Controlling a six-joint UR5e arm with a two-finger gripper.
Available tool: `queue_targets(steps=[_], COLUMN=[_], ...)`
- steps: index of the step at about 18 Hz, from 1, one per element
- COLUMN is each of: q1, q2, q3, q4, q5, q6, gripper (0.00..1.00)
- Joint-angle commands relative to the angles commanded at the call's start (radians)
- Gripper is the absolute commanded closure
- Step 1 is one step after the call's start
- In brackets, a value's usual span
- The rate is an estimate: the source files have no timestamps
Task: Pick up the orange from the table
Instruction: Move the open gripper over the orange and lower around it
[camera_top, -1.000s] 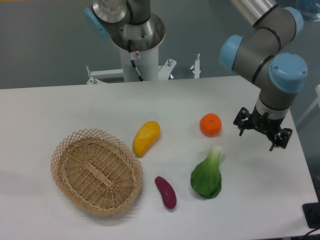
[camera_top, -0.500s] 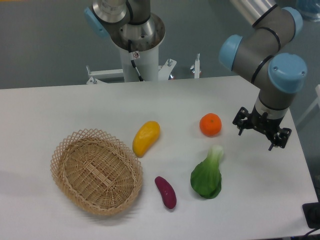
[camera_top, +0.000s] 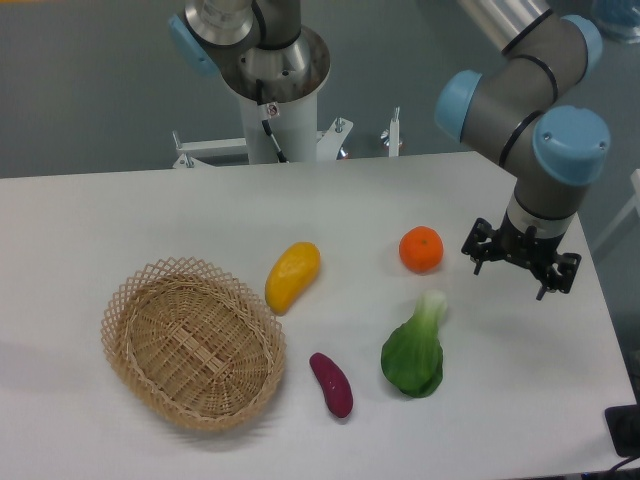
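The orange (camera_top: 421, 249) is a small round bright-orange fruit lying on the white table (camera_top: 120, 215), right of centre. My gripper (camera_top: 518, 275) hangs from the arm's wrist to the right of the orange, a short gap away and above the tabletop. Its black fingers (camera_top: 479, 259) point down, spread apart with nothing between them. Nothing hides the orange.
A green leafy vegetable (camera_top: 415, 349) lies just below the orange. A yellow-orange mango-like fruit (camera_top: 292, 275) lies left of it, a purple sweet potato (camera_top: 331, 383) near the front, and a wicker basket (camera_top: 191, 341) at the left. The robot base (camera_top: 275, 90) stands behind the table.
My gripper has hardly moved. The objects on the table have not moved.
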Motion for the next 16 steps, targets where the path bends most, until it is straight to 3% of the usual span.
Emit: queue_targets(steps=[3,6,9,16], q1=[0.018,0.018,0.018,0.025], q2=[0.034,0.037,0.055,0.069], q3=[-0.109,-0.137,-0.227,-0.304], q4=[0.011,0.04,0.045,0.058], q5=[-0.009,-0.006,0.003,0.099], q6=[0.014,0.023,0.128,0.23], gripper=[0.0,0.0,0.0,0.0])
